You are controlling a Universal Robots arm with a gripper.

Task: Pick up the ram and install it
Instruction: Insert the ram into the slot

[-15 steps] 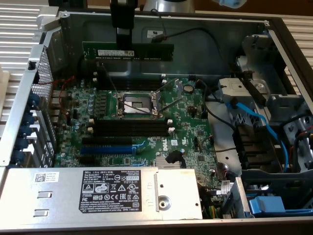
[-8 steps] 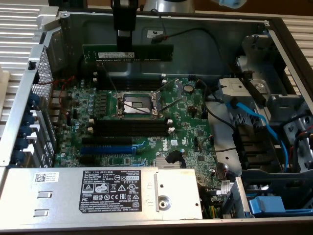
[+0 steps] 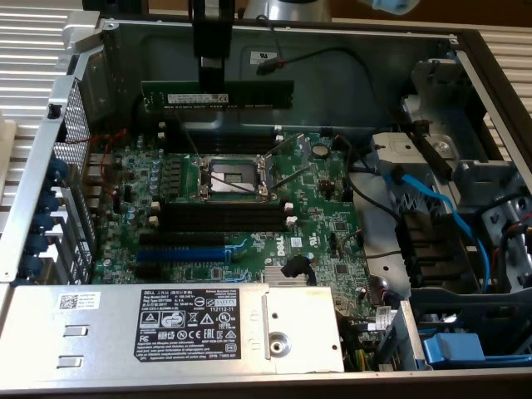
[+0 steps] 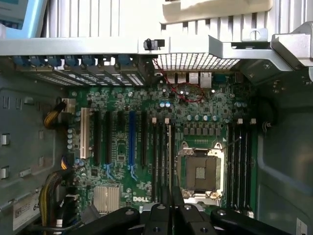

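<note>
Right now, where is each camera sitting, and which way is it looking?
Exterior view: off the arm, above the power supply side of the open case, looking down across the motherboard; the gripper, shut on the ram, hangs at the far side.
Wrist view: on the wrist, looking straight down at the board; the gripper's dark fingers show.
Shared: the CPU socket and the blue slot.

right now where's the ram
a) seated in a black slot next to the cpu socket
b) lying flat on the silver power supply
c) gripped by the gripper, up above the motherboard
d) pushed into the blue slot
c: in the exterior view the ram hangs level in the closed gripper, clear above the motherboard, and the black slots beside the socket hold no stick.
</note>
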